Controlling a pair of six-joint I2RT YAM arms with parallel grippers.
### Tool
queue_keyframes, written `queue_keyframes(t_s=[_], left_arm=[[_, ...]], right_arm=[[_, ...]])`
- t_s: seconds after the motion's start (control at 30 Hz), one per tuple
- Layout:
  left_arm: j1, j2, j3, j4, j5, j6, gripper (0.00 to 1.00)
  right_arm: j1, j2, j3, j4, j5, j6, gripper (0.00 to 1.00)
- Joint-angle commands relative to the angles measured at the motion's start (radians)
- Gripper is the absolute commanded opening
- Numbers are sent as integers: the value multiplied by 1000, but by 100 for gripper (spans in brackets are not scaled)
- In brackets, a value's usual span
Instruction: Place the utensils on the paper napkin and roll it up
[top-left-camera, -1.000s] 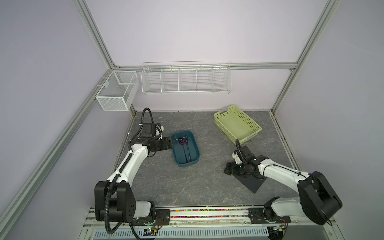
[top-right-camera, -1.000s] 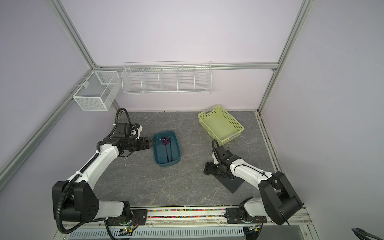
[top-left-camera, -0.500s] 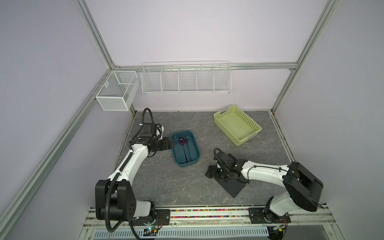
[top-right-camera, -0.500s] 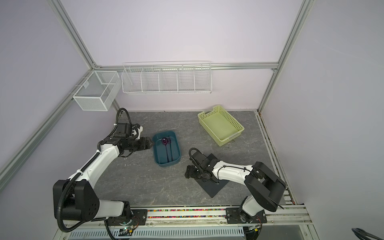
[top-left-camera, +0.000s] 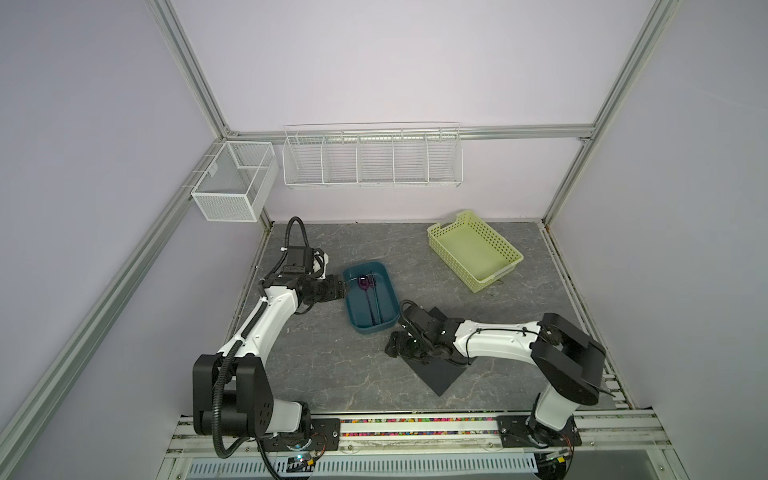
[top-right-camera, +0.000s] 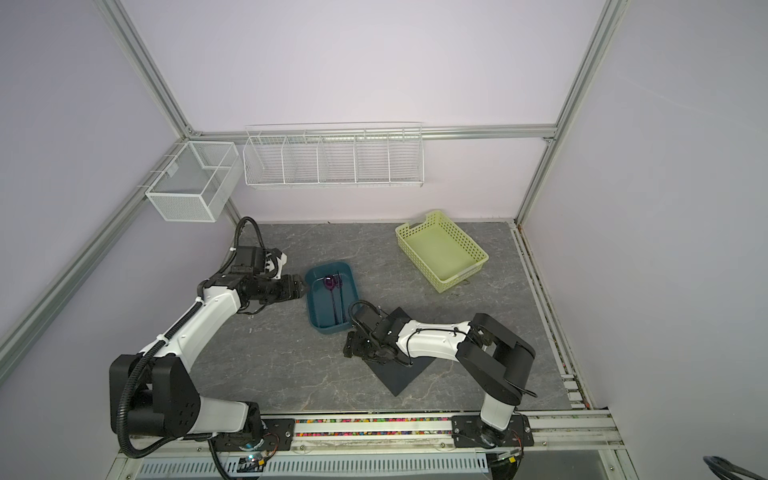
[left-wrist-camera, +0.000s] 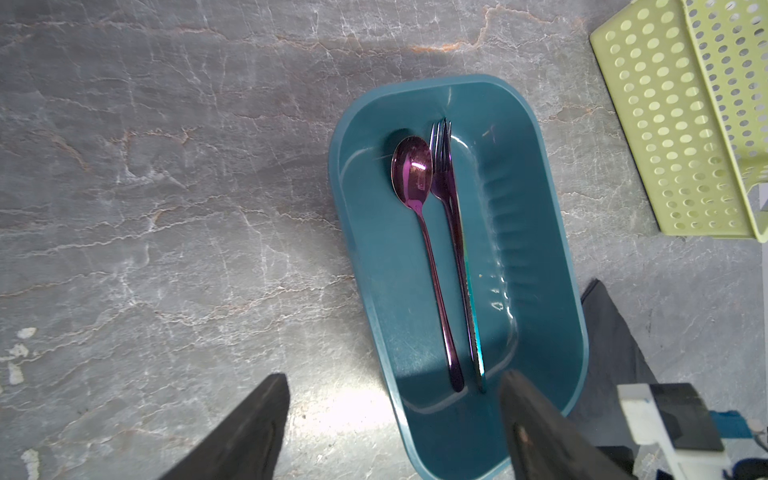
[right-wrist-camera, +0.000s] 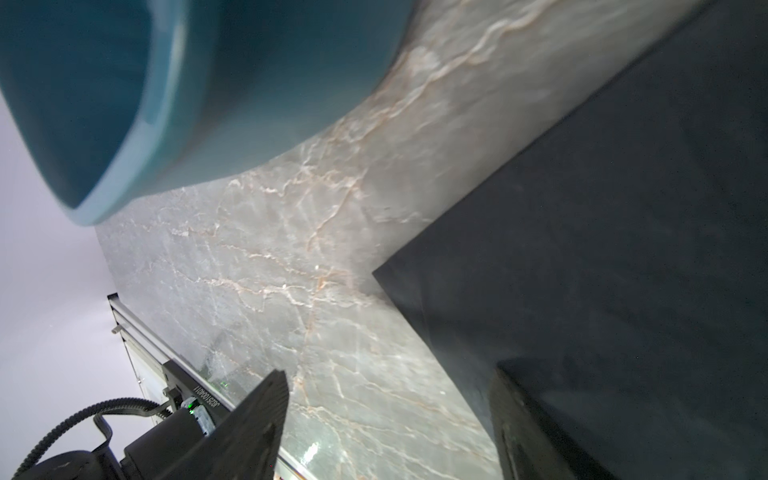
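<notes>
right gripper (top-left-camera: 391, 347) has swung in beside the tub (top-left-camera: 360, 316), napkin (top-left-camera: 440, 374) slid along with it; left gripper (left-wrist-camera: 395, 376) unchanged. right fingers (right-wrist-camera: 257, 415) spread, one over the napkin edge, other over bare table (right-wrist-camera: 332, 291), nothing pinched. left wide open; utensils (left-wrist-camera: 457, 249) in the tub, handle ends between its fingers, tub wall too. shift till both fingers clear the wall, then close low.

You have the utensils (top-left-camera: 371, 299) lying side by side in the teal tub (top-left-camera: 368, 330): spoon (left-wrist-camera: 409, 174), fork (left-wrist-camera: 442, 166) and knife (left-wrist-camera: 473, 324), slim and dark with a shiny purple sheen. The spoon and fork heads point toward 12 o'clock in both top views. Your paper napkin (top-left-camera: 440, 376), matte black, lies flat as a diamond at 4 o'clock from the tub, with one corner near it.
</notes>
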Motion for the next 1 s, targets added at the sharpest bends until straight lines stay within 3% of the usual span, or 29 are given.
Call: queue_keyframes(t_s=[0.0,0.33,0.57,0.97], left_arm=[[5,9,8,-12,17,-4,80],[5,17,5,-7,22,-8,80],[5,30,6,-9,4,-12,79],[-75,84,30,-67,-162,-18,68]], right_arm=[[28,37,12,-49,-10,36,78],[38,34,36,-111,13,10,78],[34,-5,115,-182,25,-85,82],[-23,-186,138,-322,97,-192,83]])
